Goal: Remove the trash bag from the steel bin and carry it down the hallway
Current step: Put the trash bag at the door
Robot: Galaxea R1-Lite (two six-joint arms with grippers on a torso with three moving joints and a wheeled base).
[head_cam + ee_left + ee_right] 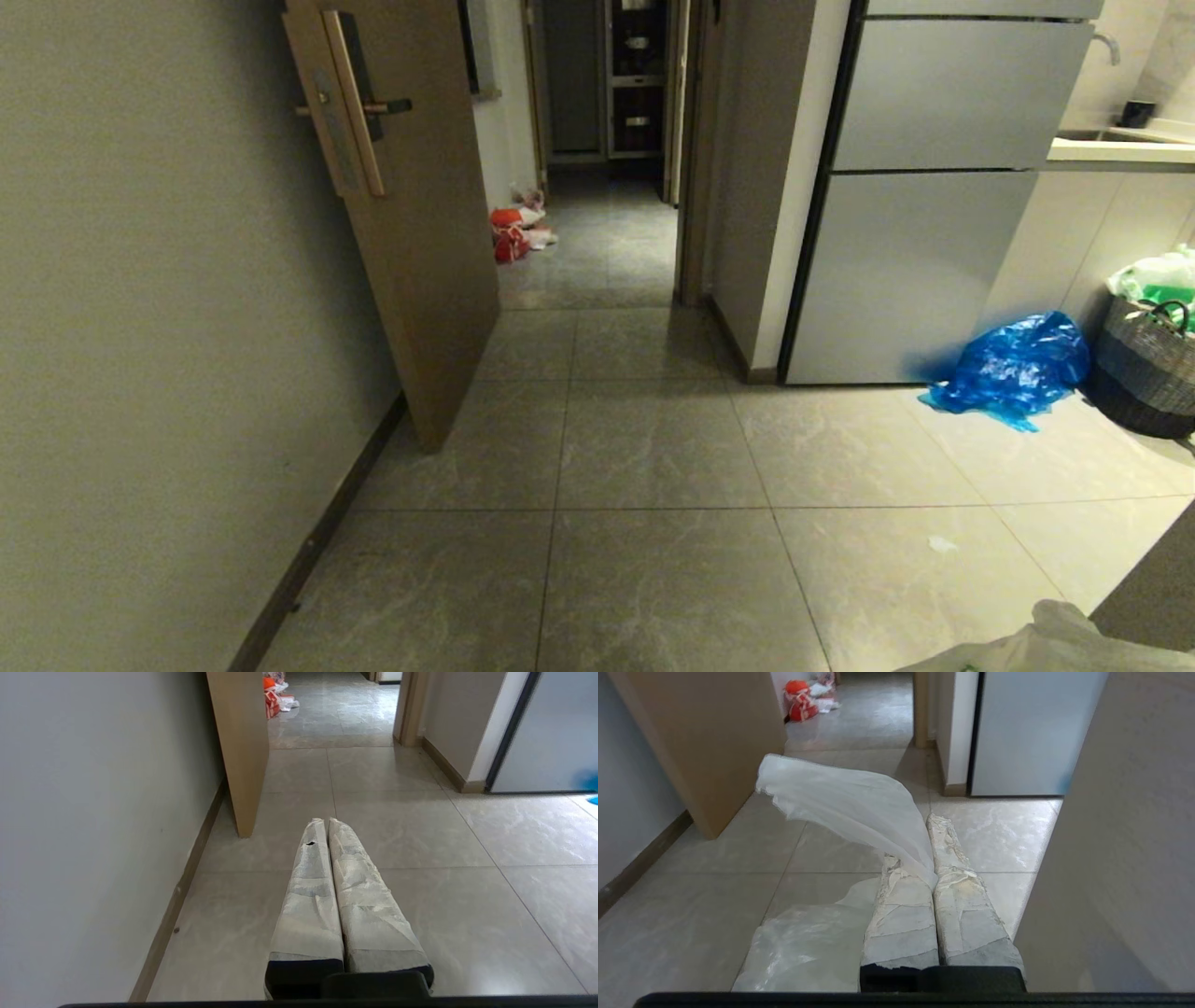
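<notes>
1. The hallway [607,485] is stretching ahead over grey tiles, with an open wooden door [411,233] leaning in on the left.
2. A grey fridge [924,205] is standing on the right; a blue bag [1013,369] is lying just beside it, next to a woven basket [1144,373].
3. The trash bag [850,807] is hanging pinched in the clenched right gripper [934,826], one flap billowing up, the rest sagging below the fingers.
4. The left gripper [326,823] is pointing forward, fingers pressed together, gripping nothing.
5. Red-and-white litter [515,233] is sitting far down the passage.
</notes>
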